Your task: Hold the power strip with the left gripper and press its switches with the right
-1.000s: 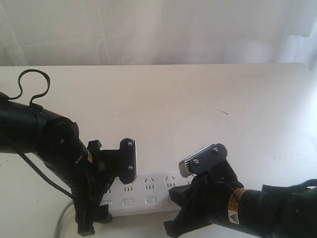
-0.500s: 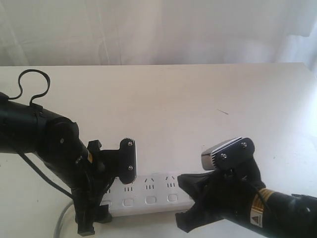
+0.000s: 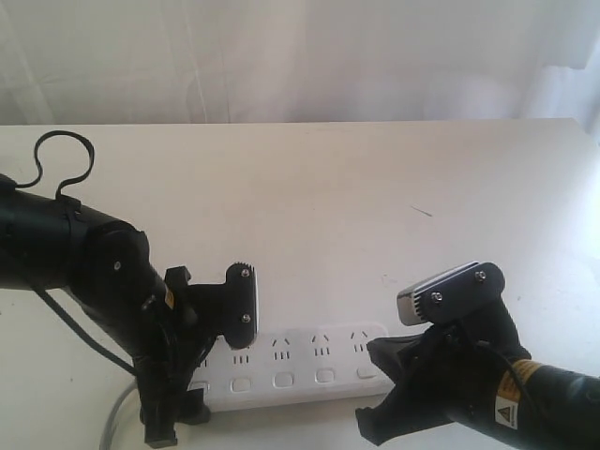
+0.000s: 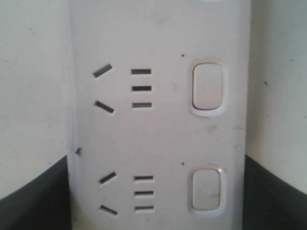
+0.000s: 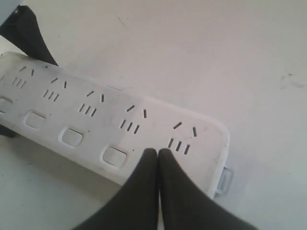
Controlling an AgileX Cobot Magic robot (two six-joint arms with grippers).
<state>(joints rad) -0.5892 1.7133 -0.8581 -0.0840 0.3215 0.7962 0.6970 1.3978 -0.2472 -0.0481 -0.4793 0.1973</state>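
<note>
The power strip lies flat on the pale tabletop, along its near edge in the exterior view, with its sockets facing up. A grey cord leaves its left end and runs off the lower edge of that view.

The left pincer straddles the strip's left end. One plain black finger stands against the far side and the other reaches down at the near side. In the left wrist view the two dark fingers flank the white bar and meet its long edges, so the pincer is clamped on the power strip. Two sockets and their paired buttons fill the space between the fingers.

The switches run in a row along the strip's near side, one by each socket. The right wrist view shows four of them. The place where a fifth would sit, by the end socket, is covered by the black fingers.

The right pincer is clenched, its two fingers pressed together with no gap between them. Its tips sit over the near edge of the strip, between the fourth button and the last socket. Whether they touch the plastic cannot be told. In the exterior view its black tips show at the strip's right end.
</note>
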